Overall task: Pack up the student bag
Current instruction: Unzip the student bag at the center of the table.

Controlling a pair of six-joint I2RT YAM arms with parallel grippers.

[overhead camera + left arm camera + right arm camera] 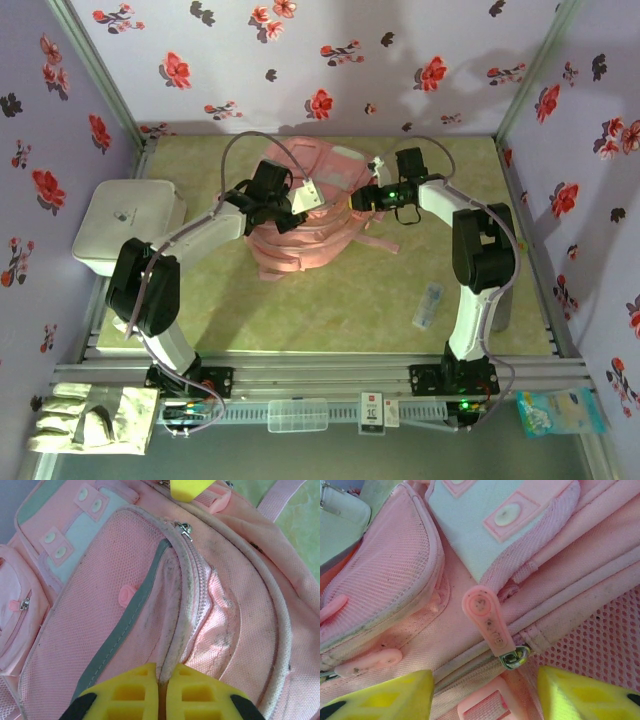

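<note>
A white box (pixel 125 225) sits at the left edge of the table (pixel 300 330), well apart from the bag (pixel 300 255). A small tube (pixel 428 305) lies on the right side, near the right arm's base. A pair of gloves (pixel 90 418) rests off the front left corner. Nothing lies between these and the bag, and both arms bend in over it from either side.

The bag lies in the middle of the table towards the back, pockets up. The left gripper (pixel 303 215) is on its left part. In the left wrist view its yellow fingers (pixel 130 692) are pressed together on a raised seam beside a zip, with the fabric bunched up between them.

The right gripper (pixel 357 200) is at the bag's right upper edge, facing the left one. Its fingers (pixel 385 695) stand apart over the bag, and a pink zip pull (pixel 487 620) lies just ahead of the gap. I cannot tell whether they touch the fabric.
</note>
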